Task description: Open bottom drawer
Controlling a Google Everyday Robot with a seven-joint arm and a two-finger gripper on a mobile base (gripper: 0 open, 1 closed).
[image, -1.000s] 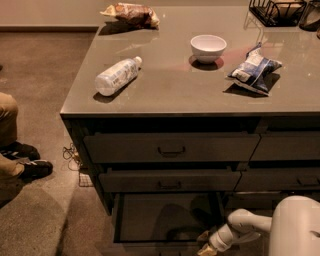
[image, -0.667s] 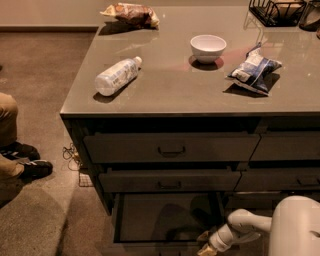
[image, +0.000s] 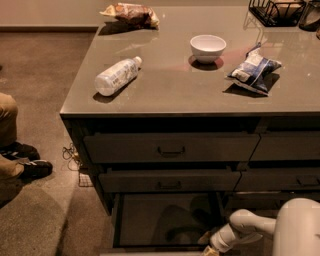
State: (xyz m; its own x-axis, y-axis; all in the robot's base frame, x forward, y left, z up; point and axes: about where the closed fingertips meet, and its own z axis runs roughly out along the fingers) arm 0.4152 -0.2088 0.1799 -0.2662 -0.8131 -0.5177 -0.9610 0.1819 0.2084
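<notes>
Already pulled out: the bottom drawer (image: 160, 220) stands open at the lower centre of the frame, with the gripper (image: 211, 249) at its front right corner.

Low in the frame, the drawer's dark inside shows beneath the closed middle drawer (image: 169, 181) and top drawer (image: 171, 148). Its front edge runs along the bottom border of the frame. The white arm (image: 245, 224) reaches in from the lower right, and the gripper is cut by the bottom border, so I cannot tell whether it grips anything. On the counter (image: 170, 100) above lie a plastic bottle (image: 116, 76) on its side at the left, a white bowl (image: 208, 47) near the middle, a blue snack bag (image: 253, 70) to its right and a brown bag (image: 131, 13) at the far edge. A wire basket (image: 272, 10) sits in the upper right corner. A person's shoe (image: 32, 169) rests on the floor at the left.
</notes>
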